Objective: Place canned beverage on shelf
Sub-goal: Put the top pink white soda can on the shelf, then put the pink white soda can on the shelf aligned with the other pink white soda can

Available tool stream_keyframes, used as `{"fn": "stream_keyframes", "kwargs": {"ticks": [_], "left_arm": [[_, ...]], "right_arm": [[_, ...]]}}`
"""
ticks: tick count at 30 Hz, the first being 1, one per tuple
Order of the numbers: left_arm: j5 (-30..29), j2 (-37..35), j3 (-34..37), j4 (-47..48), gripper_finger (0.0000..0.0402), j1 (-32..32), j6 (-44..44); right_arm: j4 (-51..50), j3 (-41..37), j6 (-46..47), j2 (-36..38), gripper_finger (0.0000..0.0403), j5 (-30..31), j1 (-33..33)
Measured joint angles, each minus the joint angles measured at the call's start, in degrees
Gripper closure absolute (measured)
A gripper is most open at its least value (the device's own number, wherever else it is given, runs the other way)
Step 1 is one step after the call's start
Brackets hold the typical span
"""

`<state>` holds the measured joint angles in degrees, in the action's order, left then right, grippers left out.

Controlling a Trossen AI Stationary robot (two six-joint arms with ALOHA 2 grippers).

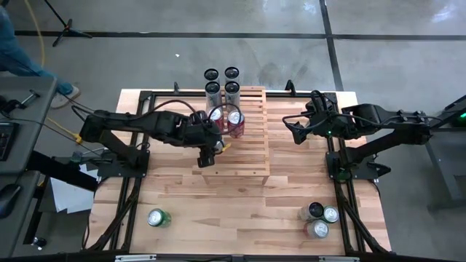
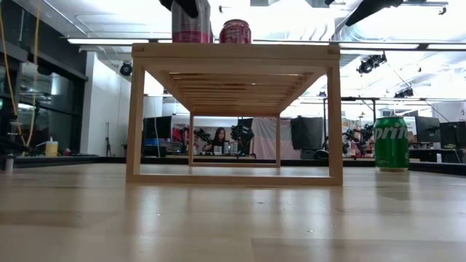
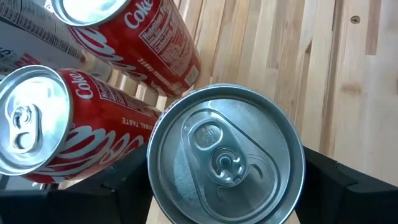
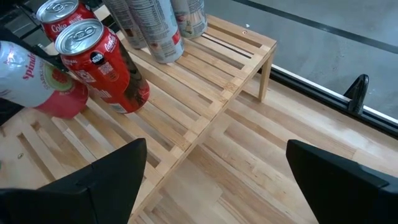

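Wooden tabletop (image 1: 218, 211) carries the shelf (image 1: 251, 156) at its middle. On the shelf's top, my left gripper (image 3: 224, 205) clasps a silver-topped can (image 3: 225, 155) just beside two red cola cans (image 3: 93, 124). I judge placing is underway; next, release and lift clear. My right gripper (image 4: 217, 180) hovers beside the shelf, jaws wide.

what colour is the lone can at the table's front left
Green, the lone can with a silver top; its green side shows best in the high view.
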<state>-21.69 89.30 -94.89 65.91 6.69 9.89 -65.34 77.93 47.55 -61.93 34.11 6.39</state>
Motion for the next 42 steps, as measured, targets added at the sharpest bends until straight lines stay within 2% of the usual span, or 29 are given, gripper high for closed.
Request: {"fn": "stream_keyframes", "kwargs": {"ticks": [2,7,10,27,37,42], "left_arm": [[0.03,0.0,0.0,0.0,0.0122,-0.24,0.0],[0.57,0.0,0.0,0.16,0.0072,-0.47,0.3],[0.53,0.0,0.02,0.21,0.0062,-0.47,0.3],[-0.53,-3.06,-0.15,0.31,0.0059,-0.47,0.35],[-4.71,-6.45,-5.26,0.39,0.0059,-0.47,-2.49],[-5.99,-11.83,-7.47,-0.64,0.0059,-0.3,3.1]], "right_arm": [[0.0,0.0,0.0,0.0,0.0032,0.0,0.0],[0.0,0.0,-0.02,0.0,0.0032,0.0,0.0],[0.0,0.0,-0.02,0.0,0.0032,0.0,0.0],[0.02,0.0,0.26,0.0,0.0032,-0.02,0.0],[0.07,0.0,0.42,0.0,0.0032,-0.03,0.02],[0.07,0.0,0.2,0.0,0.0032,-0.04,0.01]]}}
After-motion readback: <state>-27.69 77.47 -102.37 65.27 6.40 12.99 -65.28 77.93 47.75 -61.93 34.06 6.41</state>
